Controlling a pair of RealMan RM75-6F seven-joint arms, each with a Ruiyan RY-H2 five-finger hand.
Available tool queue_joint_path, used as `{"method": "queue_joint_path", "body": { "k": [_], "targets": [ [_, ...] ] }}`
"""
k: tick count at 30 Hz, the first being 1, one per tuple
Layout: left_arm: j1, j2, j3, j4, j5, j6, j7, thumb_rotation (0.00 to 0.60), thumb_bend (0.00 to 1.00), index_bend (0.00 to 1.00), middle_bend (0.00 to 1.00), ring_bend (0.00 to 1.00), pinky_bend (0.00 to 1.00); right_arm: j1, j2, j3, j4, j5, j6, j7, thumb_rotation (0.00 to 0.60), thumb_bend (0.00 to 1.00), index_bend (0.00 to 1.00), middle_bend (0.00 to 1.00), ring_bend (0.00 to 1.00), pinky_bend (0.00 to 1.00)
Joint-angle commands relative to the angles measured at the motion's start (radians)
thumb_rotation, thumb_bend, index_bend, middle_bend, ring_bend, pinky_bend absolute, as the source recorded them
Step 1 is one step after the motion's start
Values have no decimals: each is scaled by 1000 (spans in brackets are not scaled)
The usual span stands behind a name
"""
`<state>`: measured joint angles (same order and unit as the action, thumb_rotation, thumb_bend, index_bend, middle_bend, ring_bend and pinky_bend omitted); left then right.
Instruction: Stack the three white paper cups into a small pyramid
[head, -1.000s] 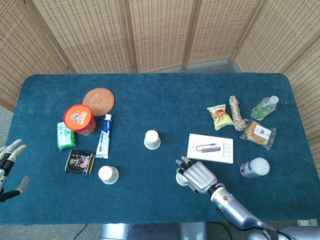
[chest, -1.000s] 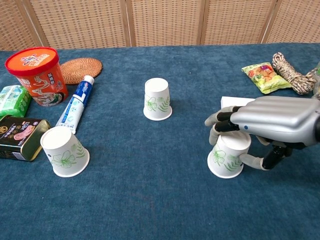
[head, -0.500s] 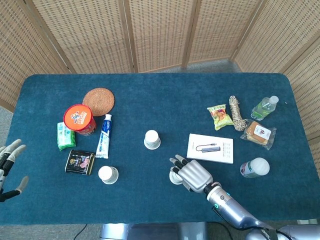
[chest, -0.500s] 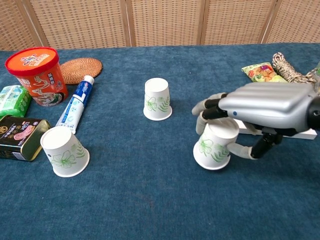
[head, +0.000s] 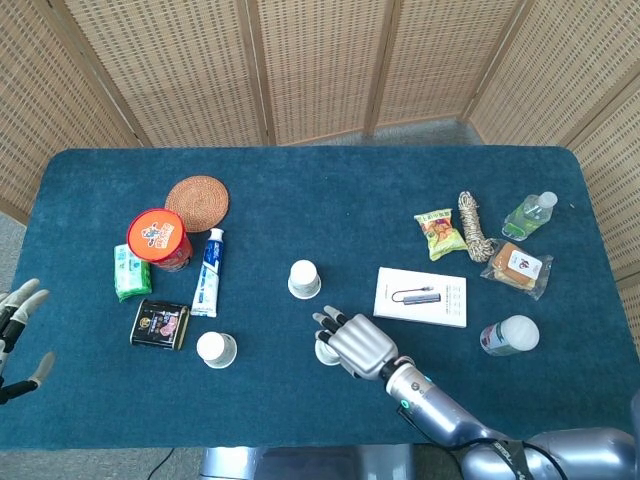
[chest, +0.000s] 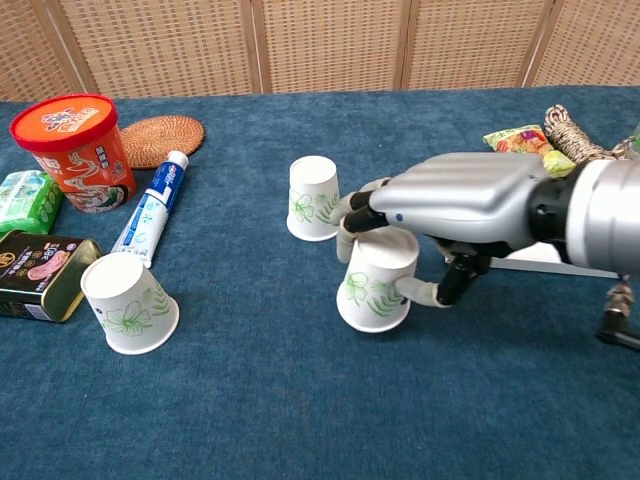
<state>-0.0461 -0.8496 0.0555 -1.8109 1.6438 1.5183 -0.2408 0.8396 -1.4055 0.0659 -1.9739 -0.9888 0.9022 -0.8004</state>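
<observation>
Three white paper cups with green leaf prints stand upside down on the blue table. My right hand (chest: 450, 200) (head: 355, 343) grips one cup (chest: 377, 283) from above, its base on or just above the cloth. A second cup (chest: 314, 198) (head: 304, 279) stands just behind and left of it, a small gap apart. The third cup (chest: 128, 303) (head: 215, 349) stands alone at the front left. My left hand (head: 18, 330) hangs with fingers spread above the table's left part, holding nothing.
At the left are a red noodle tub (chest: 76, 150), a toothpaste tube (chest: 152, 210), a dark tin (chest: 35, 273), a green packet (chest: 22, 198) and a woven coaster (chest: 158, 139). At the right lie a white box (head: 421, 296), snack bag (head: 439, 233), rope (head: 473, 225) and bottles (head: 528, 214).
My right hand has carried its cup leftward across the table, from the right of centre to just beside the middle cup. The left hand and the other two cups stayed put.
</observation>
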Motion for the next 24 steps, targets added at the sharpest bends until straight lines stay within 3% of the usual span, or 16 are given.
{"method": "queue_joint_path", "body": {
  "k": [1, 16, 22, 24],
  "targets": [
    [2, 0, 1, 6, -3, 0, -5, 600, 484, 0, 0, 0, 0, 37, -28, 15, 22, 46, -1, -25, 600, 552, 280, 121, 85, 591],
    [9, 1, 0, 21, -13, 4, -25, 600, 484, 0, 0, 0, 0, 146, -64, 20, 109, 198, 4, -55, 600, 549, 267, 113, 70, 573],
    [5, -4, -1, 22, -6, 1, -26, 600, 484, 0, 0, 0, 0, 163, -44, -9, 72, 231, 32, -74, 600, 527, 24, 3, 0, 378],
    [2, -4, -1, 20, -1, -1, -23, 600, 485, 0, 0, 0, 0, 166, -31, -18, 48, 236, 42, -78, 600, 526, 0, 0, 0, 346]
  ]
}}
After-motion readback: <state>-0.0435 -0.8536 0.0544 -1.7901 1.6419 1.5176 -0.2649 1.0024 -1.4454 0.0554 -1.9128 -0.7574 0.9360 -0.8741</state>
